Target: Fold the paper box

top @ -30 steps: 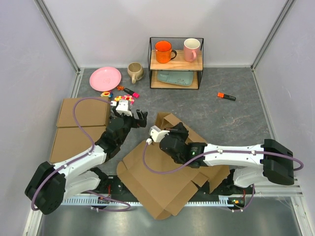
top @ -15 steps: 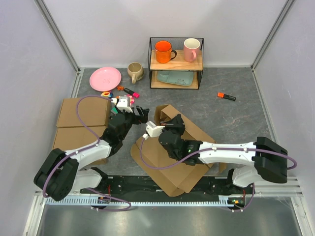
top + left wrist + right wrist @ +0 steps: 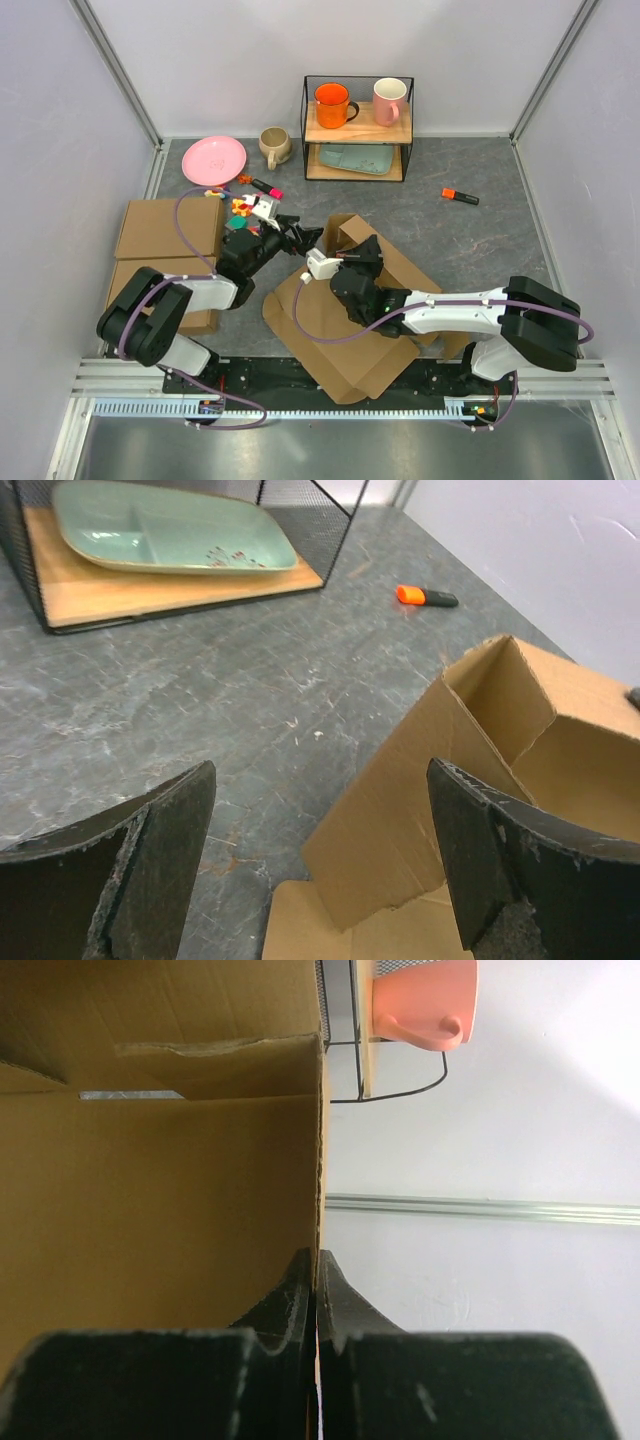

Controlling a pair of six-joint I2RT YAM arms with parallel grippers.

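1. The paper box (image 3: 345, 365) lies partly folded on the counter (image 3: 480, 250). Most of the sheet is flat under the right arm, and one wall with a corner flap (image 3: 520, 730) stands up directly ahead of the left jaws.
2. The top edge of that upright wall (image 3: 150, 1210) runs straight into the right jaws. The sheet's near corner lies over the dark rail at the arms' bases.
3. Bare grey counter (image 3: 250, 680) stretches ahead of the left jaws, as far as the wire shelf (image 3: 362, 125).
4. The right jaws are closed, with the fingers (image 3: 290, 1310) pinching the wall's thin edge.
5. The left jaws gape wide. Their fingers (image 3: 160, 850) grip nothing, and the raised corner sits just ahead of the right-hand one.
6. Count beyond the jaws:
   - three mugs: orange (image 3: 332, 104) and pink (image 3: 388, 100) on the shelf, beige (image 3: 273, 146) on the counter
   - one green tray (image 3: 355, 158)
   - one pink plate (image 3: 213, 160)
   - one orange marker (image 3: 460, 196)
7. Two ready-made flat boxes (image 3: 168, 228) lie edge to edge, left of the left jaws.
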